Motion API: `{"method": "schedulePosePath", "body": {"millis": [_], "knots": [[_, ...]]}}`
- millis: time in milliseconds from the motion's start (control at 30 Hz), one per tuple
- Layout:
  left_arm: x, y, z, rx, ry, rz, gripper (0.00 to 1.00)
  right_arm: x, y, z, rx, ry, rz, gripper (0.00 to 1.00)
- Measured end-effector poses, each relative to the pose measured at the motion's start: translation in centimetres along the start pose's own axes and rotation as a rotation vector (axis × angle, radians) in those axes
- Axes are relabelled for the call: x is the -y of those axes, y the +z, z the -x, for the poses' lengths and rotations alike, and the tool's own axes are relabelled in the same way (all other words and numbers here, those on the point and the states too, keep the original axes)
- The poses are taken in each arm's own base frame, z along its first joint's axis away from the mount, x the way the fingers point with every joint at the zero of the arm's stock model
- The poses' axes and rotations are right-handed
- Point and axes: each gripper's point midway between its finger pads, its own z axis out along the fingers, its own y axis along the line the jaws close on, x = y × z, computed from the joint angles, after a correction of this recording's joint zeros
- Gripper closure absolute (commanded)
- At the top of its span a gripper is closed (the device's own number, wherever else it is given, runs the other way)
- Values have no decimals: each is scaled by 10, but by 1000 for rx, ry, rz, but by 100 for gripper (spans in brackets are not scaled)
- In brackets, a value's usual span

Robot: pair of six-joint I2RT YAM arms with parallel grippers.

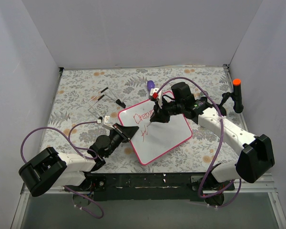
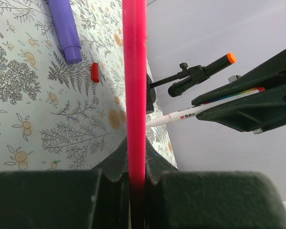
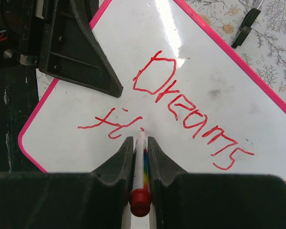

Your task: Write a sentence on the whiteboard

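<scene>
The whiteboard [image 1: 164, 138], white with a pink-red frame, is held tilted above the table. My left gripper [image 1: 128, 131] is shut on its left frame edge; the pink frame [image 2: 134, 86] runs up between the fingers in the left wrist view. My right gripper [image 1: 154, 118] is shut on a white marker [image 3: 141, 155] with a rainbow stripe and red end, its tip touching the board [image 3: 195, 62]. The sentence [image 3: 173, 106] reads "Dreams" in red, with a few strokes of a second line just left of the tip. It shows faintly in the top view [image 1: 142, 121].
A purple pen-like stick [image 1: 151, 85] and a small red cap [image 2: 95, 72] lie on the floral cloth beyond the board. A black post with an orange tip [image 1: 237, 93] stands at the right. A thin wire object with black tips [image 1: 102, 100] lies at the left. White walls enclose the table.
</scene>
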Motion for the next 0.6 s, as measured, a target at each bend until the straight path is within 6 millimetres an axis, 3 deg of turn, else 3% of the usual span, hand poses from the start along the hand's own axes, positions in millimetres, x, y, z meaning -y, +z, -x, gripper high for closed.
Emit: {"method": "schedulePosePath", "body": {"millis": [600], "knots": [[1,0,0,1,-1,-3,100,-10,-11,2,37,2,36,99]]}}
